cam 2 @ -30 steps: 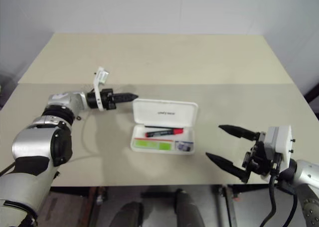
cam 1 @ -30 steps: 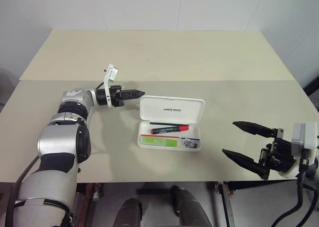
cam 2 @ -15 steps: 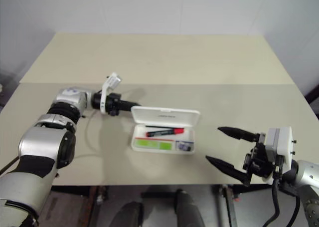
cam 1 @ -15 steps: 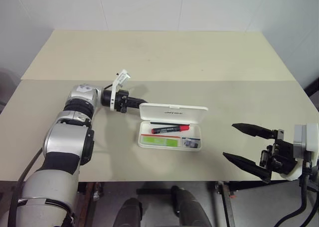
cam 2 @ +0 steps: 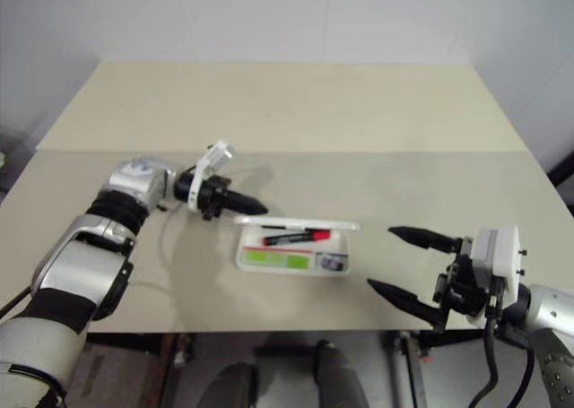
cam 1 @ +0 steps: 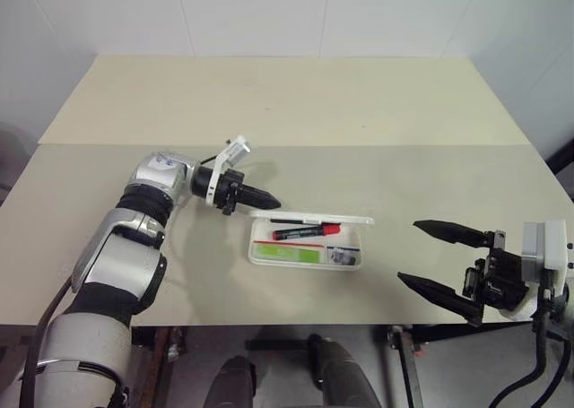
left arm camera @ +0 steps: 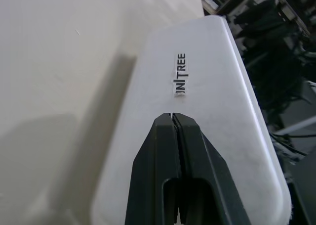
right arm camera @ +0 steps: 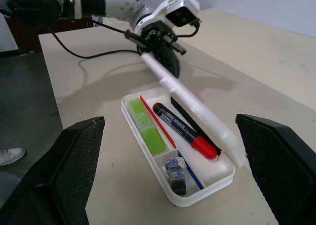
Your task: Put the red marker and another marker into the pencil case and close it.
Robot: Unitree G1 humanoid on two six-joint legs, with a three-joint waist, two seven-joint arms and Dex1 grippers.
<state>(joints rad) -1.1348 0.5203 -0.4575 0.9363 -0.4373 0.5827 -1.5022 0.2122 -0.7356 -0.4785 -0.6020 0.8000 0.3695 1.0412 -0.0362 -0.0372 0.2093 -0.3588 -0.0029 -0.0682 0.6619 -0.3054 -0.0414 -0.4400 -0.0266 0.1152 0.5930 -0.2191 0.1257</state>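
Two pincers, left pincer [cam 1: 269, 202] closed, touching pencil case [cam 1: 305, 254] lid, right pincer [cam 1: 429, 254] wide, empty

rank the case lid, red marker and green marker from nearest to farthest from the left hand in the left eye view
1. Case lid, right at the left hand.
2. Red marker, in the tray's back row.
3. Green marker, in the front row.

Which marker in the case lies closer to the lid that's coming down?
The red marker. It lies in the pencil case on the hinge side, right under the half-lowered lid; the green highlighter lies beyond the red divider, along the far wall.
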